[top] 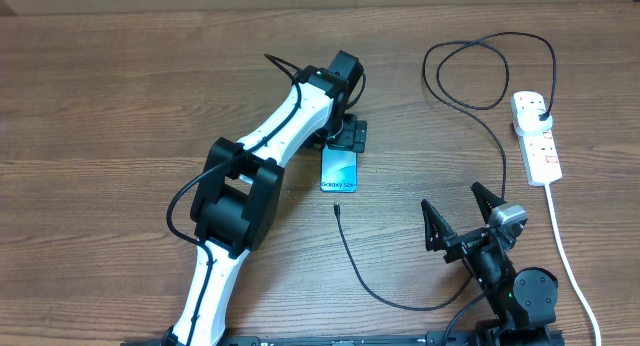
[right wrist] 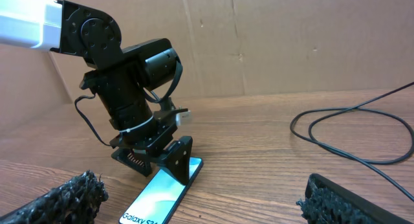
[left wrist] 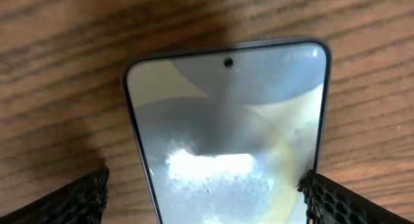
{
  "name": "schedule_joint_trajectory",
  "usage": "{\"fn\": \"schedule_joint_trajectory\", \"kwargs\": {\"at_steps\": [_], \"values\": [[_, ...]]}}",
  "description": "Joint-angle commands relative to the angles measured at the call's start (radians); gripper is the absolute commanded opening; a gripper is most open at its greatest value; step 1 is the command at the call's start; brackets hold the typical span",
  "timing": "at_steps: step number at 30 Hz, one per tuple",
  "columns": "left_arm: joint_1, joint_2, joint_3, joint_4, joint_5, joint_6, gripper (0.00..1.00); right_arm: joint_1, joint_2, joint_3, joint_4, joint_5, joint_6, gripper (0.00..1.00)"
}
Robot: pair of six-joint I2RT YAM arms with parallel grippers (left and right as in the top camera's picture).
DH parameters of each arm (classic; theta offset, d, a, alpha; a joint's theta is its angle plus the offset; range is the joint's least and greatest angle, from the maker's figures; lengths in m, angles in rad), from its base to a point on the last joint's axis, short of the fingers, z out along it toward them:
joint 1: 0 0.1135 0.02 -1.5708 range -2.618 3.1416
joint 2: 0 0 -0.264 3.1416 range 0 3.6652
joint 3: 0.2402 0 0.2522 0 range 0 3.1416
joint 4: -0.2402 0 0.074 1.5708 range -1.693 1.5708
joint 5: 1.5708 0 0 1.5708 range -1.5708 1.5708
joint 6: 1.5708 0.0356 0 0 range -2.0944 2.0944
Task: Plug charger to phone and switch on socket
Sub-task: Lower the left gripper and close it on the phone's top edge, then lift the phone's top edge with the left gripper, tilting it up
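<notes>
The phone [top: 340,171] lies flat on the wooden table, screen up, with "Galaxy S24" at its near end. My left gripper [top: 348,138] is open and straddles the phone's far end. In the left wrist view the right finger touches the edge of the phone [left wrist: 226,120] and the left finger stands apart; the gripper [left wrist: 204,185] holds nothing. The charger cable's small tip [top: 338,208] lies loose just in front of the phone. Its white plug [top: 540,114] sits in the white socket strip [top: 537,148] at the far right. My right gripper [top: 462,218] is open and empty, right of the tip.
The black cable [top: 400,304] curves along the table's front, past my right arm, and loops at the back [top: 490,76]. The strip's thick white cord [top: 565,256] runs to the front right. A cardboard wall [right wrist: 259,43] stands behind the table. The phone [right wrist: 162,191] shows in the right wrist view.
</notes>
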Motion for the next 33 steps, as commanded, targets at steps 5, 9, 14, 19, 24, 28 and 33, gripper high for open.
{"fn": "schedule_joint_trajectory", "kwargs": {"at_steps": [5,9,14,19,24,28,33], "values": [[-0.02,0.08,-0.037,-0.019,0.077,-0.015,1.0,0.001,-0.008,-0.011,0.006,0.006,-0.005,1.0],[-0.025,0.08,-0.037,-0.028,0.076,-0.015,1.0,0.001,-0.008,-0.011,0.006,0.005,-0.005,1.0],[-0.032,0.08,-0.037,0.002,0.076,-0.011,1.0,0.001,-0.008,-0.011,0.006,0.005,-0.005,1.0],[-0.032,0.08,-0.037,0.047,0.076,-0.011,1.0,0.001,-0.008,-0.011,0.006,0.005,-0.005,1.0],[-0.036,0.08,-0.037,0.031,0.076,-0.011,1.0,0.001,-0.008,-0.011,0.006,0.006,-0.005,1.0],[-0.045,0.08,-0.037,0.0,0.071,-0.011,1.0,0.001,-0.008,-0.011,0.006,0.005,-0.005,1.0],[-0.052,0.08,-0.037,-0.019,0.046,-0.012,1.0,0.001,-0.008,-0.011,0.006,0.005,-0.005,1.0]]}}
